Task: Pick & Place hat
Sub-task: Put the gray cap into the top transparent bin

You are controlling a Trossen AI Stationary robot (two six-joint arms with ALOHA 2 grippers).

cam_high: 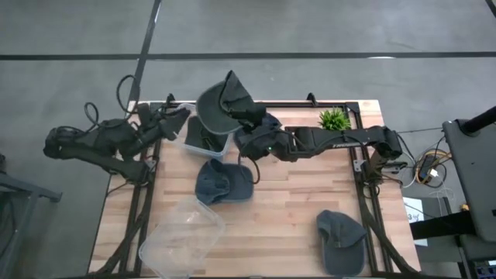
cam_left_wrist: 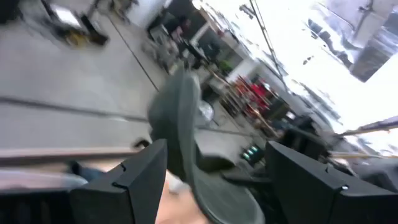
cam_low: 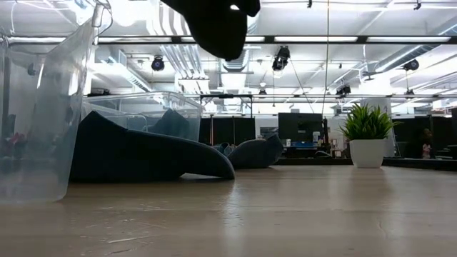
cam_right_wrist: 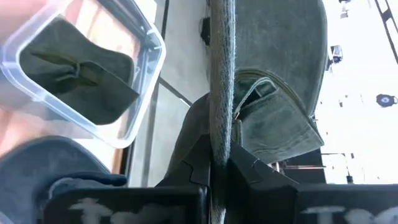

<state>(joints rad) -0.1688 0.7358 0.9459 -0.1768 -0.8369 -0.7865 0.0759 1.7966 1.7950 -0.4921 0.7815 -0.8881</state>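
A grey-green cap (cam_high: pixel 215 108) hangs in the air over the far side of a clear bin (cam_high: pixel 203 139), shut in my right gripper (cam_high: pixel 242 125). In the low view this cap (cam_low: pixel 221 25) shows at the top. A second cap (cam_right_wrist: pixel 71 71) lies inside the bin (cam_right_wrist: pixel 134 118). A third cap (cam_high: pixel 223 182) rests crown-up on the table just near of the bin, and another cap (cam_high: pixel 341 240) lies by the near right corner. My left gripper (cam_left_wrist: pixel 214 180) is open at the table's far left, pointing toward the held cap (cam_left_wrist: pixel 180 118). My right gripper pinches the cap's crown between its two fingers, on the side away from the brim. The arm reaches in from the table's right. The cap is lifted clear, its crown (cam_right_wrist: pixel 280 118) standing off to one side of the brim.
A second clear bin (cam_high: pixel 182 236) lies tipped near the table's near left corner and fills the left of the low view (cam_low: pixel 43 107). A small potted plant (cam_high: pixel 335 118) stands at the far right edge. Bare wood lies between the caps.
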